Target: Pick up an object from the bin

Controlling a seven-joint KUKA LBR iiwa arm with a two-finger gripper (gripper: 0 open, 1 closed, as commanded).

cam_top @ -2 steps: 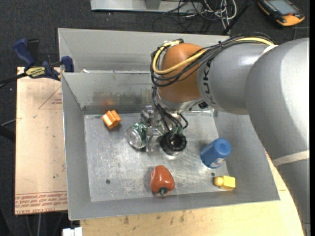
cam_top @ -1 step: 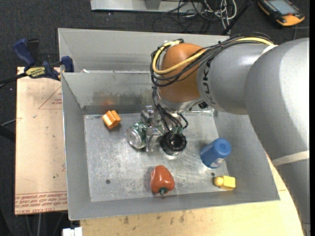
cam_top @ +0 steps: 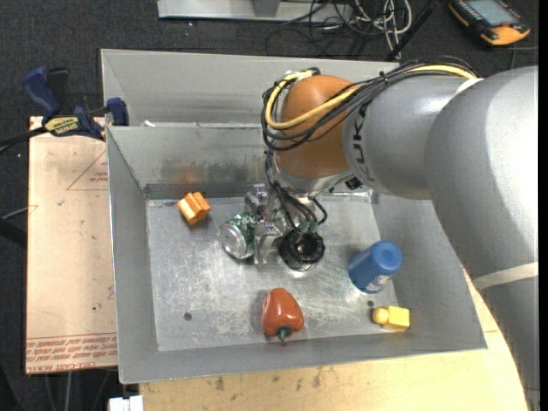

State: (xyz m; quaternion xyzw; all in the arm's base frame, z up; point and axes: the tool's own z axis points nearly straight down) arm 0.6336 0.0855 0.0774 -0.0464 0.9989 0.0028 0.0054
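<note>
My gripper is low in the middle of the bin, under the arm's orange cover. It hangs right above a shiny silver crumpled thing with green marks, and seems to touch that thing's right side. A black round thing lies just to the right of the gripper. An orange block lies further left, near the back wall.
A red toy pepper lies near the bin's front edge. To the right lies a blue cup on its side, with a small yellow piece in front of it. The arm covers the bin's back right.
</note>
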